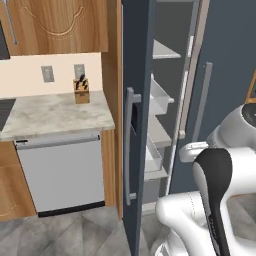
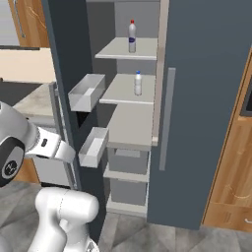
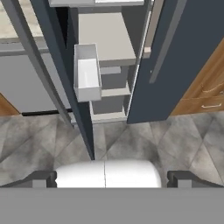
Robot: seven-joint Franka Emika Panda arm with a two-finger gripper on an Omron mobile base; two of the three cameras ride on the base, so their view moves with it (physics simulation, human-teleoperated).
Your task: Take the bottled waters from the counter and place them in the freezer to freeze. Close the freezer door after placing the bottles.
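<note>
The freezer stands open. Its freezer door swings out toward the robot, with small bins on its inside. The red-capped bottle stands upright on the top shelf, near the shelf's back edge. The blue-capped bottle stands upright on the shelf below. The counter holds a wooden knife block near the wall. The gripper hangs over the grey floor, its two fingers spread wide with nothing between them.

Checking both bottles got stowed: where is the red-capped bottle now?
In the right base view, the red-capped bottle stands upright on the freezer's top shelf, one shelf above the blue-capped bottle.
</note>
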